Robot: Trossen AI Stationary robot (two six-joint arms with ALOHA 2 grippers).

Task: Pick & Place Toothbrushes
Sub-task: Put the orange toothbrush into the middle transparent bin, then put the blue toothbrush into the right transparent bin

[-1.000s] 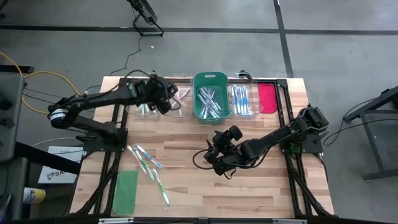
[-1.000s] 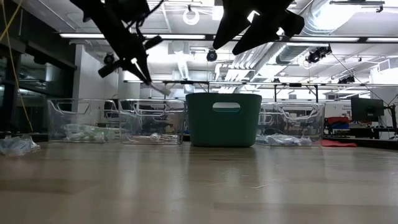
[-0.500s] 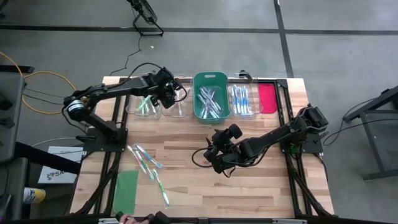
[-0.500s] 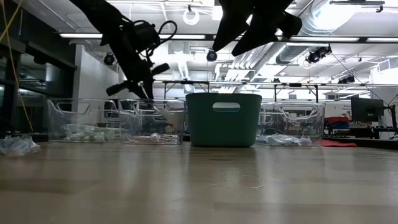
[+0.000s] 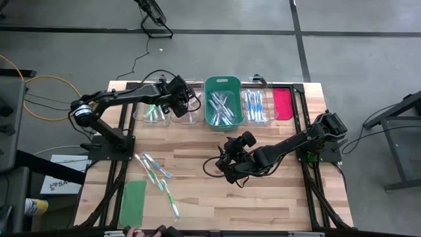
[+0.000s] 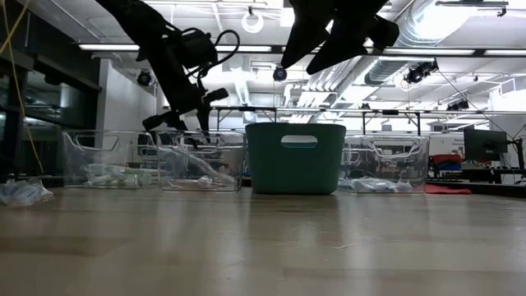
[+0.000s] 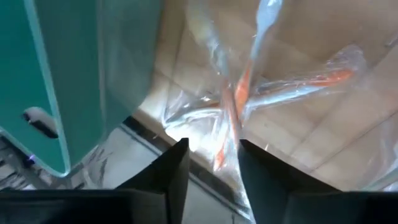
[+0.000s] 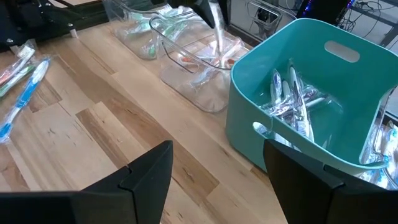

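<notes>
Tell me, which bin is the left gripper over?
The clear bin just left of the green bin, holding orange-handled toothbrushes; the left gripper hangs above it.

One camera looked straight down on the whole table (image 5: pixel 197 164). One sat low, looking across it. Wrist cameras looked closely. All showed the teal bin (image 5: pixel 223 102).

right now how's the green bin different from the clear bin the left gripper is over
The green bin has opaque teal walls; the clear bin is see-through. The green bin stands taller in the low view. The green bin holds wrapped toothbrushes with no red showing, the clear bin red-accented ones. The left gripper hangs over the clear bin only. Both sit in the back row.
</notes>
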